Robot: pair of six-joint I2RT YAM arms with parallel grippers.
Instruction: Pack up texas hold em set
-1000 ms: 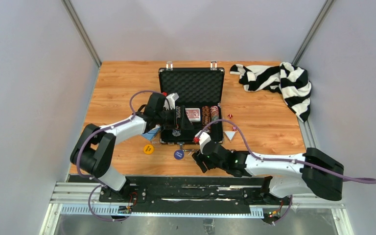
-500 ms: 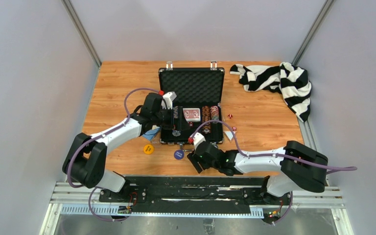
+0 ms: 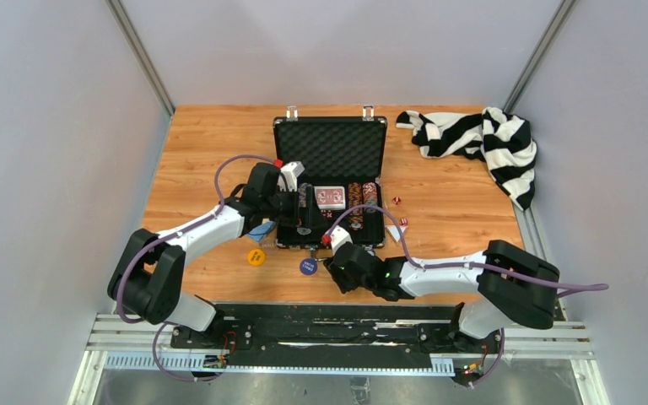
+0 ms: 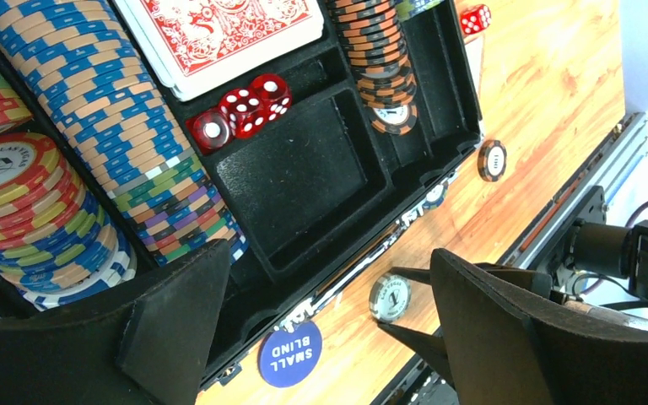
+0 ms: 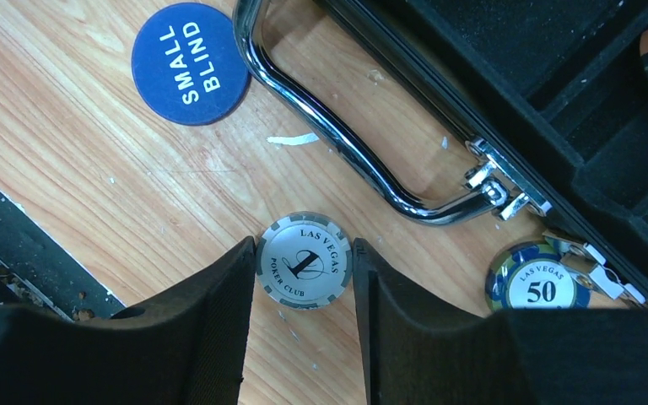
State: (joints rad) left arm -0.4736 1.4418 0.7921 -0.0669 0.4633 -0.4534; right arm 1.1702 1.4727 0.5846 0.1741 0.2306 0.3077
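Grey chip (image 5: pixel 304 261) on the counter (image 5: pixel 135 186) is pinched by the right tool (image 5: pixel 304 249) and, I judge, next needs lifting into the case (image 4: pixel 312 177); the left tool (image 4: pixel 325 257) hangs open above.

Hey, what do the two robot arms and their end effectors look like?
The left arm and right arm have white links, black joints and looping purple cables. The left end effector and right end effector have black wedge-shaped fingers.

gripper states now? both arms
Left gripper: open, empty, over the case.
Right gripper: closed on the grey chip lying on the table.
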